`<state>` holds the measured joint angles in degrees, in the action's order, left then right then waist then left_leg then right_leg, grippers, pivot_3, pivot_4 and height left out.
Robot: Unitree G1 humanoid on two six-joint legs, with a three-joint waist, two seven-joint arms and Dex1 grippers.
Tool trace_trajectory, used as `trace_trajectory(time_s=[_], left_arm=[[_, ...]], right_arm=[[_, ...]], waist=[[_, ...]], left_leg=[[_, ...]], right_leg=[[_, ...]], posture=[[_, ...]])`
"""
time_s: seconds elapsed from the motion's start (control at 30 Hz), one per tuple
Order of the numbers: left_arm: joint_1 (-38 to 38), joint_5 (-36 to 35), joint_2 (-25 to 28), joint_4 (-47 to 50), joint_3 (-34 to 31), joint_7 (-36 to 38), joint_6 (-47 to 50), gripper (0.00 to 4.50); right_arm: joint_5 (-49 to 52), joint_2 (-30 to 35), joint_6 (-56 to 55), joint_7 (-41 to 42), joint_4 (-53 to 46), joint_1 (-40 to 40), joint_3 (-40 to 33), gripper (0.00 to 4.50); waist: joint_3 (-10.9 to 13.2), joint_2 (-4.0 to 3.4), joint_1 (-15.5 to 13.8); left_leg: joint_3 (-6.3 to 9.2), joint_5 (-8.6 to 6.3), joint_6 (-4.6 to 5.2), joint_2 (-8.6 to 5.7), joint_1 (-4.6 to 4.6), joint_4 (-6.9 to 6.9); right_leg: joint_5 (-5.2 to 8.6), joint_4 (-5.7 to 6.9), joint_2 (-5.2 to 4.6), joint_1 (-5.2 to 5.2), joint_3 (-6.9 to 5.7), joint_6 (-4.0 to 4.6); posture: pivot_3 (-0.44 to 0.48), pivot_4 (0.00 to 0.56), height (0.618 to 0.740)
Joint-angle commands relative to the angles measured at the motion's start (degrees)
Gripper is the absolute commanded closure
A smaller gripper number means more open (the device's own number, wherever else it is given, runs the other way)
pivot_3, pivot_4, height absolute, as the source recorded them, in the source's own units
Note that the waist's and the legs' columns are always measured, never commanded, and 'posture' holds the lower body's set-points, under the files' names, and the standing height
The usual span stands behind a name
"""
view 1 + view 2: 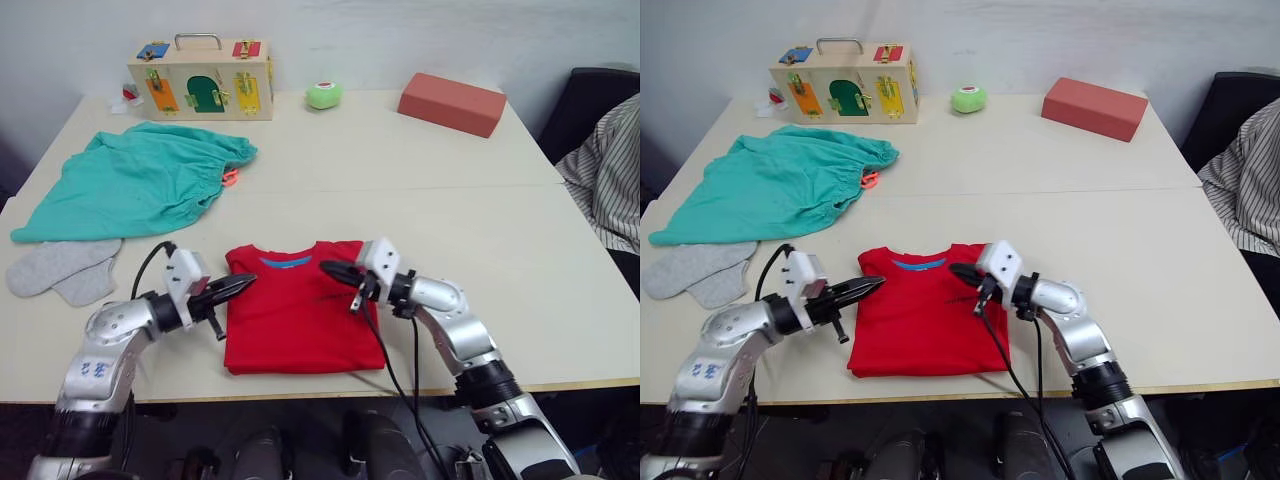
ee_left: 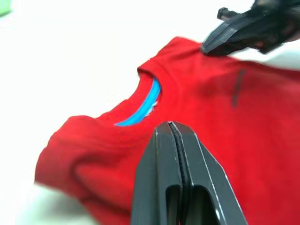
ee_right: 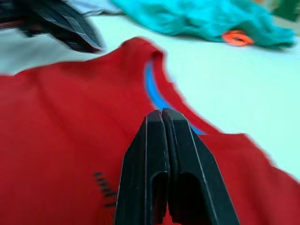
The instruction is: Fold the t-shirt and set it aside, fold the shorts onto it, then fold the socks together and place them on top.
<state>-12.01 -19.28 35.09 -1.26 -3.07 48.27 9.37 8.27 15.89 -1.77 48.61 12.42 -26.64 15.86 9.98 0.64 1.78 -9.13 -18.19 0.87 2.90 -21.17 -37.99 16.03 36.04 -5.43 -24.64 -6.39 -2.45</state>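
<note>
The red t-shirt (image 1: pixel 296 318) lies folded into a rectangle near the table's front edge, its blue neck label facing the far side. My left gripper (image 1: pixel 244 283) hovers shut over the shirt's left collar corner, holding nothing. My right gripper (image 1: pixel 329 268) is shut too, pointing at the collar from the right, its tip just above the cloth. The teal shorts (image 1: pixel 135 183) lie spread at the far left, with the orange drawstring (image 1: pixel 230 178) showing at the waistband. Both grey socks (image 1: pixel 65 270) lie flat side by side in front of the shorts.
A wooden latch box (image 1: pixel 201 80), a green ball (image 1: pixel 323 95) and a salmon-red block (image 1: pixel 452 102) stand along the far edge. A person's striped sleeve (image 1: pixel 606 170) is at the right. Bare white table (image 1: pixel 480 230) lies right of the shirt.
</note>
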Motion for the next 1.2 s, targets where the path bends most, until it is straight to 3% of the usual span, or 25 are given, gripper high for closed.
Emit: trace_trajectory(time_s=[0.03,0.23,0.5,0.63,0.7,0.8,1.0,1.2], left_arm=[[-4.28,3.62,-1.23,-7.78,0.98,-0.81,-3.59,4.50],[-12.79,5.19,-5.38,-21.22,-2.06,-6.24,-9.61,4.50],[-12.89,3.54,-7.92,-22.74,-6.01,-9.14,-11.43,4.50],[-4.96,-5.51,-5.55,-5.29,-6.33,2.10,-8.26,4.50],[0.84,-4.98,-1.84,2.90,-2.95,6.99,-6.33,4.50],[8.12,-5.13,-0.20,11.89,0.47,7.43,-2.25,4.50],[15.54,0.79,-0.42,14.34,6.07,6.29,-4.09,4.50],[19.43,4.01,-0.84,10.19,5.79,4.16,-7.91,4.50]], right_arm=[[-1.59,-0.31,-4.38,0.90,5.37,-1.33,-0.13,4.46],[-3.07,0.16,-8.74,0.33,12.49,-2.89,-1.75,4.46],[-2.13,-0.70,-3.91,-4.10,11.16,-1.59,-4.65,4.46],[1.70,-2.61,0.78,-4.25,4.11,-1.82,-6.11,4.46],[0.56,-2.61,1.26,-4.05,3.26,-2.72,-5.19,4.46],[-2.94,-3.05,0.90,-5.89,7.33,-5.42,-3.95,4.46],[-6.88,-2.66,-2.34,-10.73,18.50,-10.09,-5.50,4.46],[-3.45,-1.40,-3.69,-14.00,27.25,-13.01,-12.55,4.46]], waist=[[0.01,0.03,-0.04],[-0.01,0.10,-0.05],[-0.02,0.11,-0.01],[0.00,0.09,0.45],[0.01,0.07,0.60],[0.06,-0.02,1.03],[0.06,-0.02,1.25],[0.05,-0.03,1.26]], left_leg=[[-0.01,0.01,0.01,-0.01,-0.08,-0.02],[-0.06,0.07,0.15,-0.08,-0.01,-0.13],[-0.05,0.08,0.12,-0.06,-0.01,-0.13],[-0.06,0.08,0.07,-0.02,-0.03,-0.08],[-0.05,0.07,0.04,-0.02,-0.05,-0.04],[-0.07,0.06,0.02,-0.04,-0.05,-0.03],[-0.01,0.05,0.03,-0.05,-0.03,-0.02],[0.01,0.04,0.04,-0.04,-0.01,-0.01]], right_leg=[[0.00,0.00,0.00,-0.05,-0.01,0.00],[-0.07,0.00,-0.10,0.05,0.04,-0.12],[-0.07,0.03,-0.09,0.04,0.04,-0.12],[-0.07,0.06,-0.08,0.00,0.10,-0.12],[-0.07,0.24,-0.08,-0.03,0.09,-0.11],[-0.04,0.02,-0.09,-0.06,0.14,-0.08],[-0.04,0.02,-0.11,-0.04,0.12,-0.07],[-0.04,-0.01,-0.14,-0.01,0.12,-0.07]], posture=[[0.000,0.150,0.740],[0.000,0.150,0.740],[0.000,0.150,0.740],[0.000,0.150,0.740],[0.000,0.150,0.740],[0.000,0.150,0.740],[0.000,0.150,0.740],[0.000,0.150,0.740]])
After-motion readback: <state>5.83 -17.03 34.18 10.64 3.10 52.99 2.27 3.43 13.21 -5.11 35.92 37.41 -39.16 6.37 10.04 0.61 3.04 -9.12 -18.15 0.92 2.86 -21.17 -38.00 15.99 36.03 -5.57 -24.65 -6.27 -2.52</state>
